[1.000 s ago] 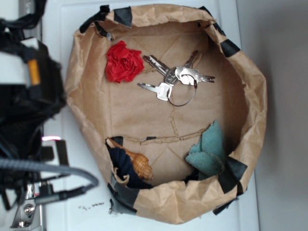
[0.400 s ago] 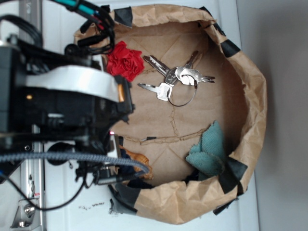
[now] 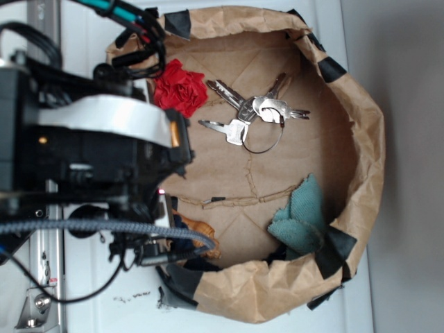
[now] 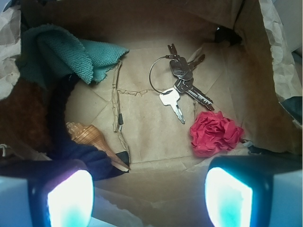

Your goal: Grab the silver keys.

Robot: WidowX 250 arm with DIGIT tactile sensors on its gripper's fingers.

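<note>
The shiny silver keys [image 4: 180,82] on a thin wire ring lie beside the red fabric flower [image 4: 215,132]; the gripper [image 4: 149,196] hovers apart, seemingly spread wide and empty.

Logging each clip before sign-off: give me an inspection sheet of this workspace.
Surface: brown paper bin, rim taped black, on a white top.
Job's things: keys on a wire ring, flat on the bin floor, untouched.
Clutter: red flower beside the keys; teal cloth; shell on a dark cloth.
Hand: hand open, above the bin floor, short of the keys.
Cables: grey cable along the arm.
Surroundings: metal rail at the left.
</note>
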